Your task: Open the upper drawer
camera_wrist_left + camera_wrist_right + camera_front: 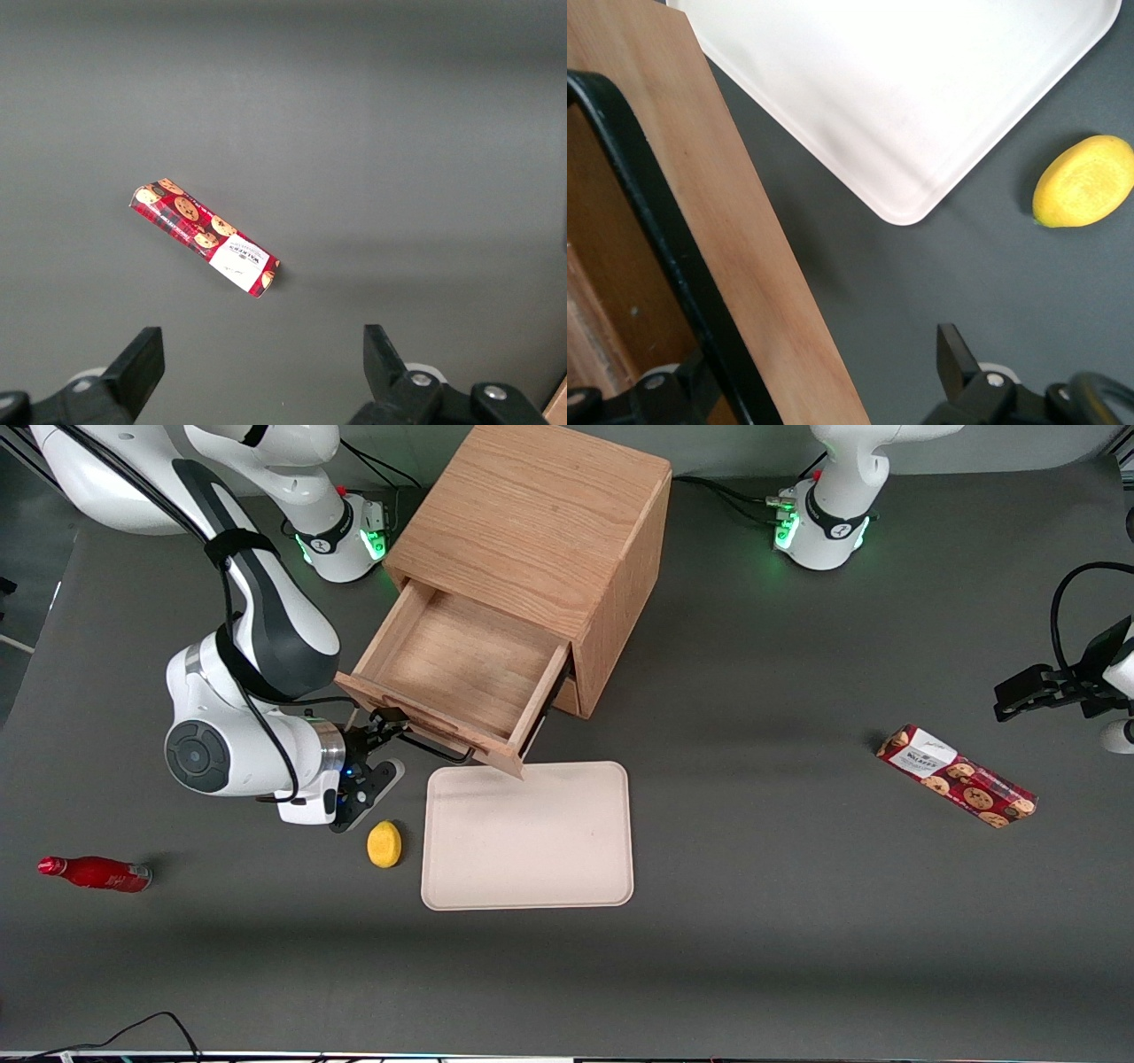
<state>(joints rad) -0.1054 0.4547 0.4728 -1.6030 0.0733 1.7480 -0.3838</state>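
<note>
The upper drawer (452, 664) of the oak cabinet (540, 522) stands pulled well out, its bare wooden floor showing. Its black bar handle (434, 748) runs along the drawer front nearest the front camera. My right gripper (387, 726) is at the handle's end toward the working arm. In the right wrist view the gripper (824, 372) is open, its fingers (953, 354) spread wide. The handle (656, 257) and the drawer front's top edge (762, 292) pass between them, and neither finger is seen touching.
A cream tray (527, 837) (904, 80) lies just in front of the open drawer, nearer the camera. A lemon (384, 843) (1083, 181) sits beside it, below the gripper. A red bottle (96, 873) lies toward the working arm's end, a cookie box (957, 775) (204, 237) toward the parked arm's.
</note>
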